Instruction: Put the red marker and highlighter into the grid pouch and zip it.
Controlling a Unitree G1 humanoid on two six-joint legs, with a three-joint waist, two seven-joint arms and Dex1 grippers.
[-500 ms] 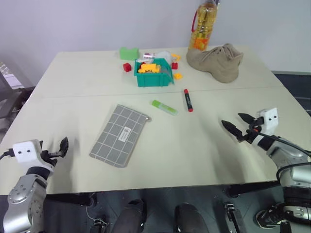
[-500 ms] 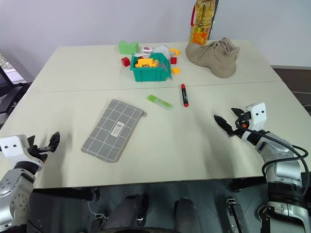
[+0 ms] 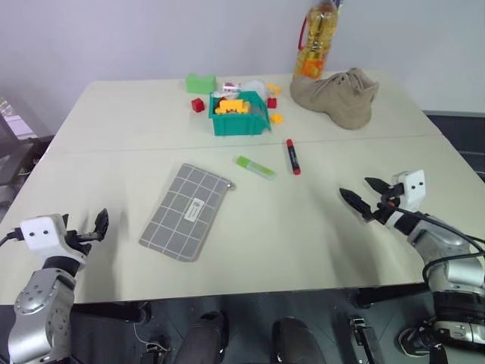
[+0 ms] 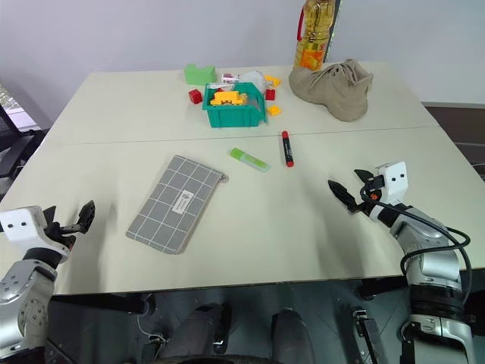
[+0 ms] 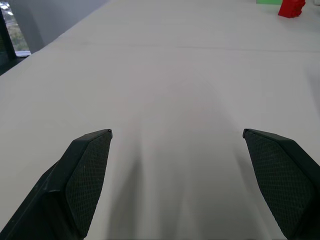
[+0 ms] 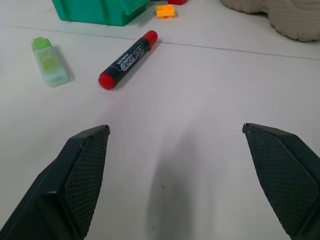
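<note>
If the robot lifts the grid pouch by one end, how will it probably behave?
The grid pouch looks like thin fabric lying flat on the table, so it would probably sag and fold. It seems unfilled, so likely light. A sideways push may slide it rather than tip it.

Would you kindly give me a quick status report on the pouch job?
Left gripper and right gripper open, empty. Red marker and highlighter loose on table; grid pouch flat beside them. Nothing in the way.

The red marker [image 6: 128, 60] lies just beside the highlighter [image 6: 49, 67], near the green bin [image 6: 97, 10]; the right gripper [image 6: 175, 150] gapes wide, empty.
</note>
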